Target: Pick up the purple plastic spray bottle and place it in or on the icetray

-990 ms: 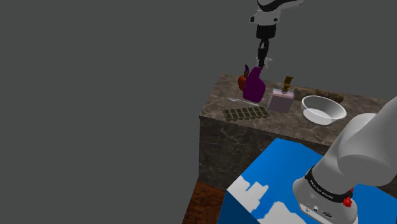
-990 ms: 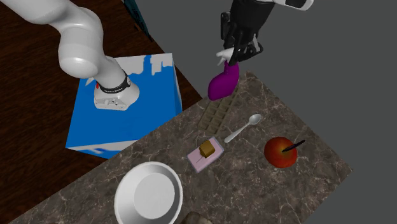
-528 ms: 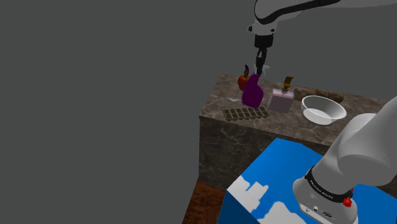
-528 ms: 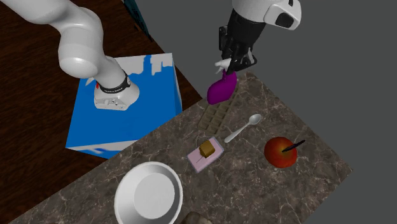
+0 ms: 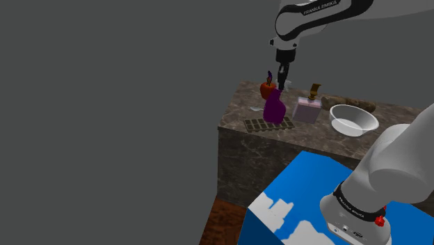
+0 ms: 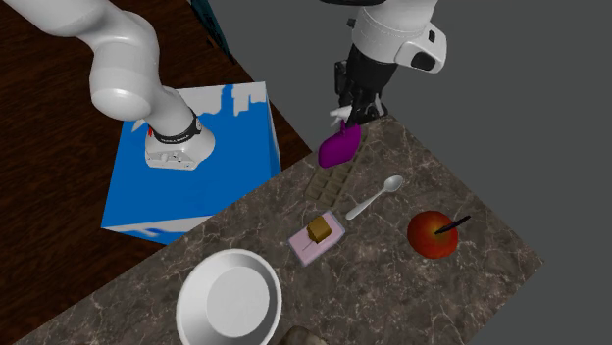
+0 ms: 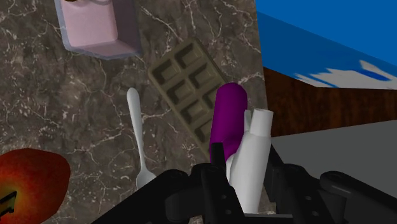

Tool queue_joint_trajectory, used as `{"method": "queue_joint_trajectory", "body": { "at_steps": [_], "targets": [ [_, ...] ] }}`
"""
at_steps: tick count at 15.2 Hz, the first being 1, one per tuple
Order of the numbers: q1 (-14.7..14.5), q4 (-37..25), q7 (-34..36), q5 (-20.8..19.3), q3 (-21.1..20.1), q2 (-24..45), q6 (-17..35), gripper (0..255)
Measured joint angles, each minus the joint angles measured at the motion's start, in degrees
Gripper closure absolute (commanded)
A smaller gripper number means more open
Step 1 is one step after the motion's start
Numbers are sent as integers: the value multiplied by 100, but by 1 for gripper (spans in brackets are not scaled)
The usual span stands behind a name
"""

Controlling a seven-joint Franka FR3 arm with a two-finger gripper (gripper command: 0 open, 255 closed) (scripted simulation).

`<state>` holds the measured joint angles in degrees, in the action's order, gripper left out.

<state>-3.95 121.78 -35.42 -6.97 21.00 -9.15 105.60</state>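
Right, the gripper (image 5: 282, 82) hangs off the white arm above the table's (image 5: 250, 156) corner. In the wrist view the black fingers (image 7: 217, 157) are clamped on the white spray head of the bottle (image 7: 226, 118), so it's firmly gripped. The purple body points down from the gripper (image 7: 247, 167), over the end of the ice tray (image 7: 184, 83) that lies closest to the table (image 7: 51, 108) edge.

From the shoulder view, the bottle (image 5: 272, 110) is upright with its base low over the dark gridded ice tray (image 5: 254, 125). Whether the base actually touches the tray, I can't tell. The second exterior view puts the bottle (image 6: 338, 147) under the gripper (image 6: 348, 110) at the tray's (image 6: 329, 184) far end, right by the corner of the marbled table (image 6: 441, 304).

Around it: a white spoon (image 6: 373, 199) lies just beside the tray, also seen in the wrist view as the spoon (image 7: 137, 137) running alongside the grid. A red apple (image 6: 433, 234) with a dark stem sits beyond the spoon, clear of the tray. A pink box (image 6: 319, 237) with a brown cube on top stands near the tray's other end, and a white bowl (image 6: 229, 299) sits further along the table. The shoulder view shows the apple (image 5: 266, 88) behind the bottle, the box (image 5: 307, 109) and bowl (image 5: 353, 120) to that view's right. The blue-and-white stand (image 5: 306, 188) sits below the table on a brown floor.
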Motion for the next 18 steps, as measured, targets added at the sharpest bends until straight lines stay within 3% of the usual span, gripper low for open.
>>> {"method": "queue_joint_trajectory", "body": {
  "at_steps": [8, 9, 15, 18],
  "targets": [
    [1, 136, 5, 9, 9, 47, 201, 255],
    [0, 134, 5, 10, 9, 48, 201, 0],
    [0, 141, 4, 11, 10, 58, 201, 0],
    [-18, -243, -4, 29, -15, 49, -185, 0]
  ]
}}
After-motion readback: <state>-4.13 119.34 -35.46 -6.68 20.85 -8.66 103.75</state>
